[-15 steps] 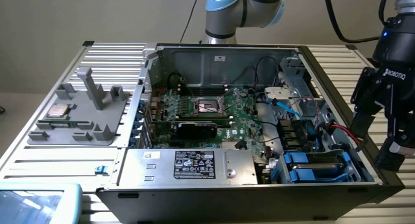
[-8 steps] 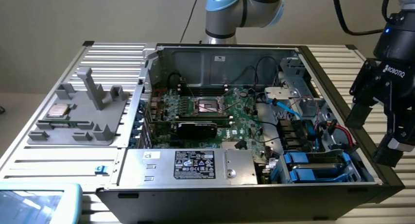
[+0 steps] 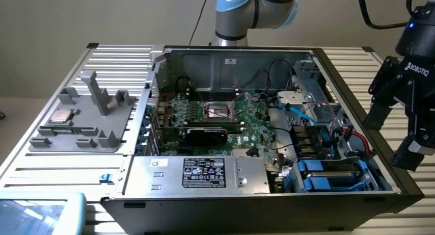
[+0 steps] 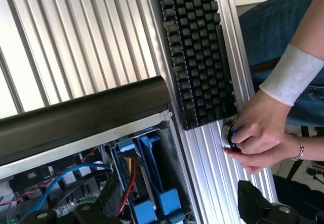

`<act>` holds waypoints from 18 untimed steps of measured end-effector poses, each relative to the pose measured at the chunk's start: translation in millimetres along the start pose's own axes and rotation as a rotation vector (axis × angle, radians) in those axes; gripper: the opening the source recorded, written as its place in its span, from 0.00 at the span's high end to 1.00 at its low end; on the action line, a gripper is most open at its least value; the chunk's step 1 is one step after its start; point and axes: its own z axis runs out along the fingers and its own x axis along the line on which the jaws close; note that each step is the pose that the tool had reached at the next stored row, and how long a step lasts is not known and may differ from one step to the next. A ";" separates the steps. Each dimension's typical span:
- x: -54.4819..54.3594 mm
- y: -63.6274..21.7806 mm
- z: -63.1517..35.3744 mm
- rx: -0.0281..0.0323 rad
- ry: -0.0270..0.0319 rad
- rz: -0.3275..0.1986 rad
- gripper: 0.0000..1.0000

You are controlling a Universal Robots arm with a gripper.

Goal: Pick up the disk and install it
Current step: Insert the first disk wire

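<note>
Exterior view: hand (image 3: 390, 143) wide, empty, at 3 o'clock off case (image 3: 238, 214); disk (image 3: 331, 173) bayed at 5 o'clock, seemingly installed; next, keep clear of case wall.

The disk (image 3: 323, 166) (image 4: 147, 169) sits down in the drive bay (image 3: 378, 180) at the front corner of the open case (image 3: 272, 209), on the exterior view's right. It is lodged on edge, so mainly its bright blue plastic rails and a narrow strip of grey metal show from above. Its label is hidden. A second blue-railed unit (image 3: 326, 184) sits just beside it, parallel, and which of the two is the disk cannot be told for certain.
</note>
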 end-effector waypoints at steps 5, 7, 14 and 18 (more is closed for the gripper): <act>-5.6 1.0 -1.2 0.0049 0.0281 -0.002 0.01; -9.6 2.1 -0.9 0.0076 0.0386 -0.003 0.01; -22.2 6.1 1.5 0.0197 0.0902 -0.009 0.01; -25.8 7.3 2.7 0.0291 0.1249 -0.013 0.01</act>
